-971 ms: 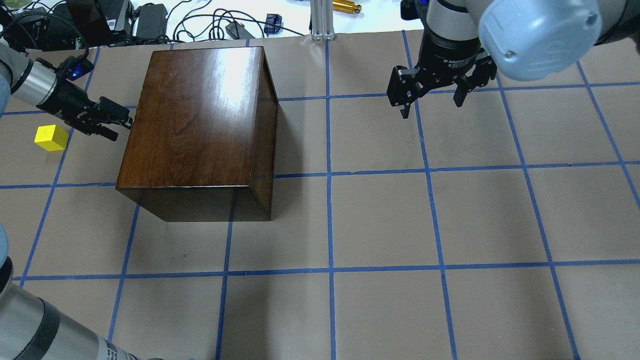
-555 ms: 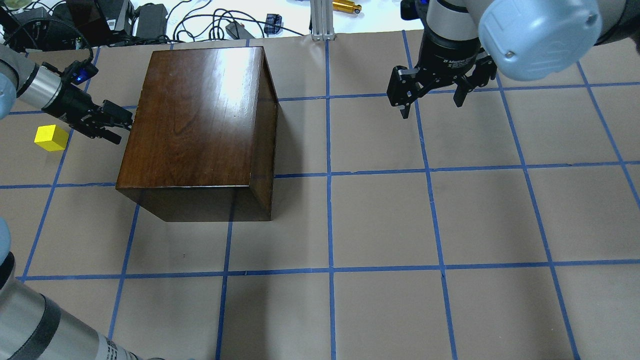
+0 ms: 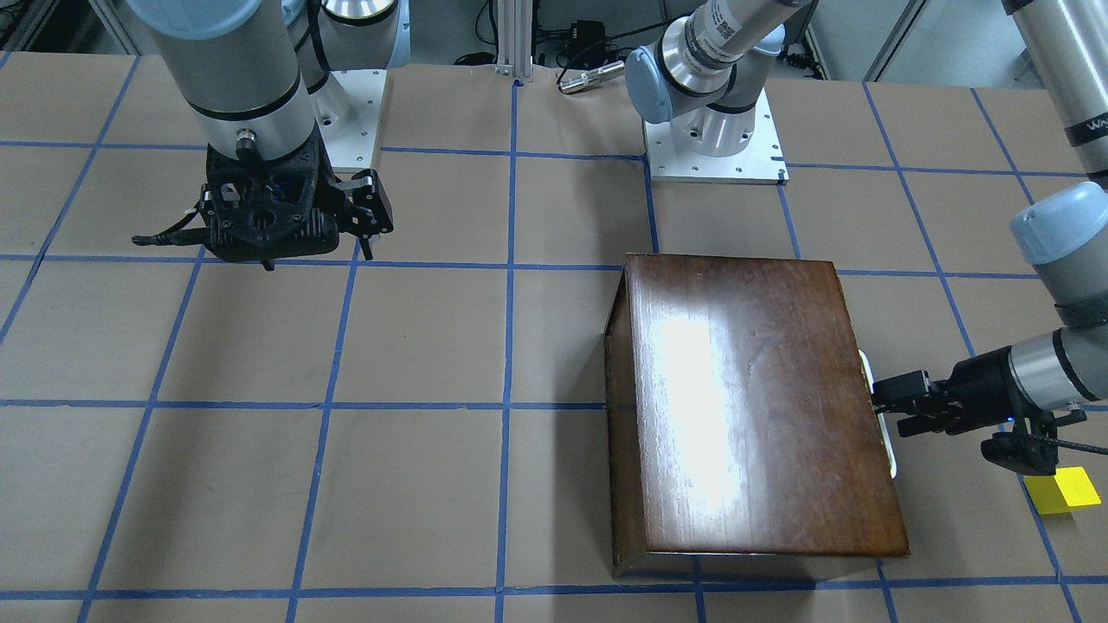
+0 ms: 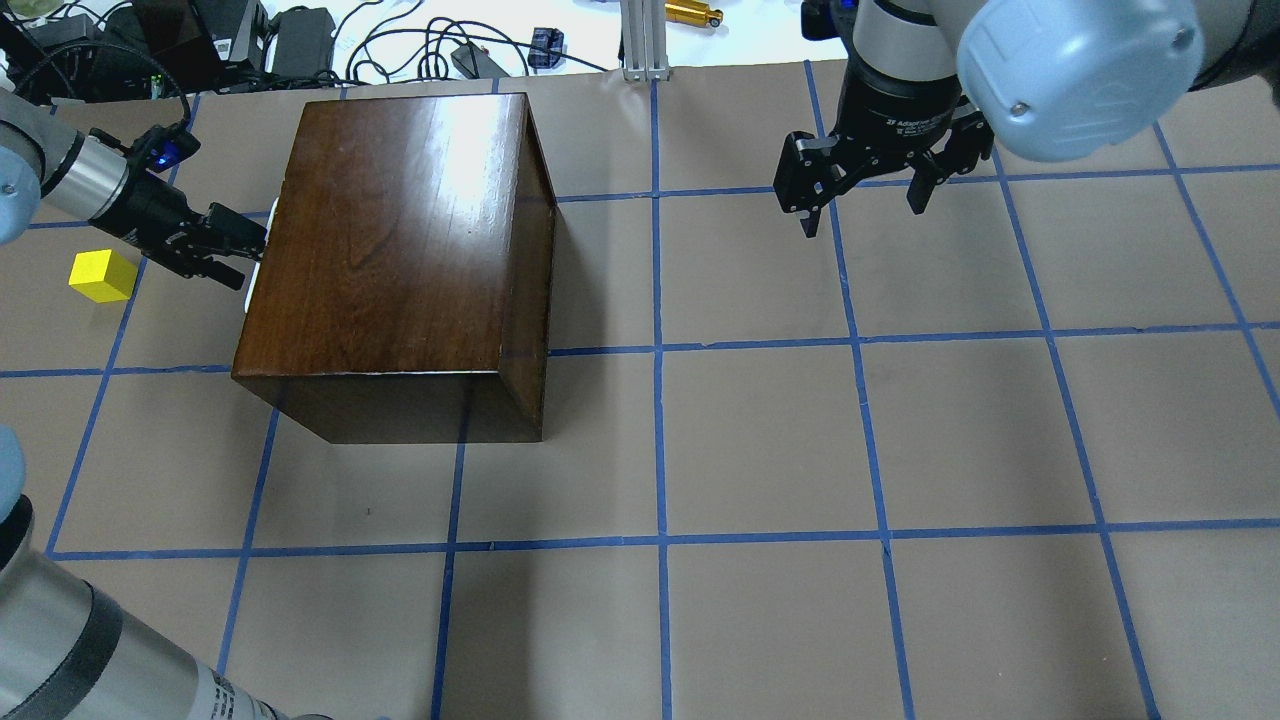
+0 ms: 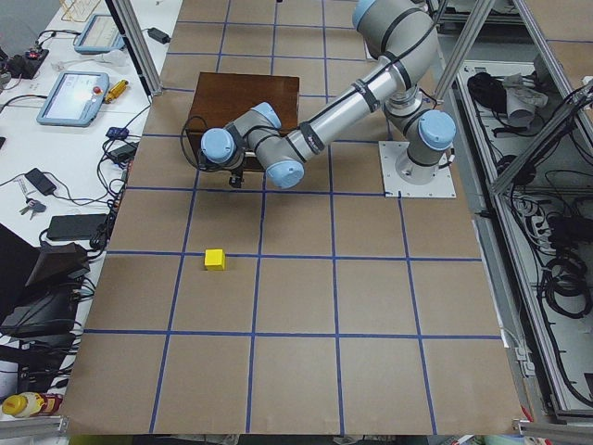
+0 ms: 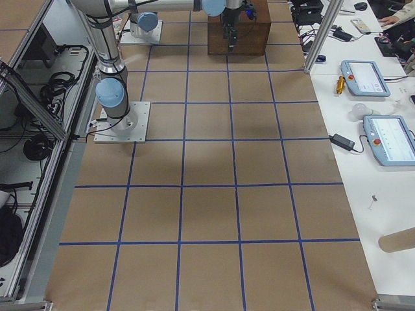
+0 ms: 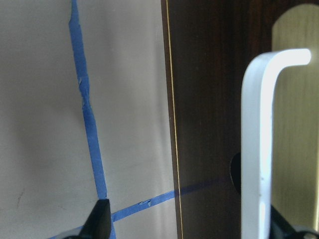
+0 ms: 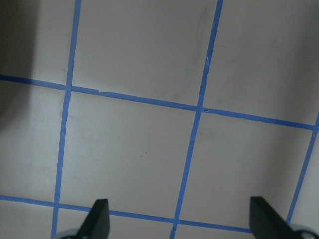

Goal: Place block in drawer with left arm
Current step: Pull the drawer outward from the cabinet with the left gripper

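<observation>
Overhead exterior view: the block (image 4: pixel 102 277) rests on the tabletop (image 4: pixel 760 440), just beside the wrist of the left arm (image 4: pixel 90 185) and behind the left gripper (image 4: pixel 252 262), touching neither. The left gripper points at the left side of the wooden box (image 4: pixel 400 230). Its jaws are apart, one finger on each side of the white handle (image 7: pixel 256 149) on the drawer (image 7: pixel 209 99) front. The box stands between the two arms. The right gripper (image 4: pixel 863 215) hangs over bare tabletop well to the right, fingers spread wide, holding nothing. Cables (image 4: pixel 400 40) lie beyond the far edge.
</observation>
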### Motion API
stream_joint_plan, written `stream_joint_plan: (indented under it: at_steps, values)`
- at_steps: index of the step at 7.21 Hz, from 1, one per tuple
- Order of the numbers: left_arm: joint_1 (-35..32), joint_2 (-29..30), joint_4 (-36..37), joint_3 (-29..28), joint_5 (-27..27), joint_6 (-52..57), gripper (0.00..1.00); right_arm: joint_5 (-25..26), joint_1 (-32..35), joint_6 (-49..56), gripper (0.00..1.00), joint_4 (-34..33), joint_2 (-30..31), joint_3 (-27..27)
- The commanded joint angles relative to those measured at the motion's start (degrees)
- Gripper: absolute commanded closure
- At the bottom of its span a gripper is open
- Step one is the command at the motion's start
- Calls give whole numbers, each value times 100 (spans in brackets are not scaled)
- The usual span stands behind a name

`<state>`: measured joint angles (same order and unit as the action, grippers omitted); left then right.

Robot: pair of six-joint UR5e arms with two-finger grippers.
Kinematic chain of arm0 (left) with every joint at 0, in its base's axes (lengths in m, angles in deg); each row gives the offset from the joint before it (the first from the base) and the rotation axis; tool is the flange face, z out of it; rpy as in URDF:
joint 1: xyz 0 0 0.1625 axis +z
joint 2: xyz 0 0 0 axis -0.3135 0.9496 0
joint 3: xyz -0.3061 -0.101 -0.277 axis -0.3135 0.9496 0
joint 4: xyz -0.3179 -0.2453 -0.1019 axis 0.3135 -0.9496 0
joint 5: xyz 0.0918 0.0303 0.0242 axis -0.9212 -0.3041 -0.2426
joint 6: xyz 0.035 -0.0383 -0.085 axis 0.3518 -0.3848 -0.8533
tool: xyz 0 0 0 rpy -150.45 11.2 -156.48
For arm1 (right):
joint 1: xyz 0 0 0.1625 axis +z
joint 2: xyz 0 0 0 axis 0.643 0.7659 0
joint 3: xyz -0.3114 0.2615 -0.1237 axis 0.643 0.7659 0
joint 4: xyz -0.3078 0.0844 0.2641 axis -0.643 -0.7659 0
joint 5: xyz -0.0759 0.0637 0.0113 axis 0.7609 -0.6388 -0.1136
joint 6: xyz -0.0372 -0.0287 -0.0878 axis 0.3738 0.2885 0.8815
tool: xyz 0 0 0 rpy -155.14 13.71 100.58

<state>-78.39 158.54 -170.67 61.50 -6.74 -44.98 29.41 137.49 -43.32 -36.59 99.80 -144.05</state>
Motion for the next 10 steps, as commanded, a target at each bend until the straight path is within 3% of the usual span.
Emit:
stream_joint_plan:
  at_steps: [1,10]
  values:
    - [70,-1,81,-20,-40,31,0,0,0,8,0,0,0,0]
    - [949,-10,248,-37,-365,418,0,0,0,-1,0,0,0,0]
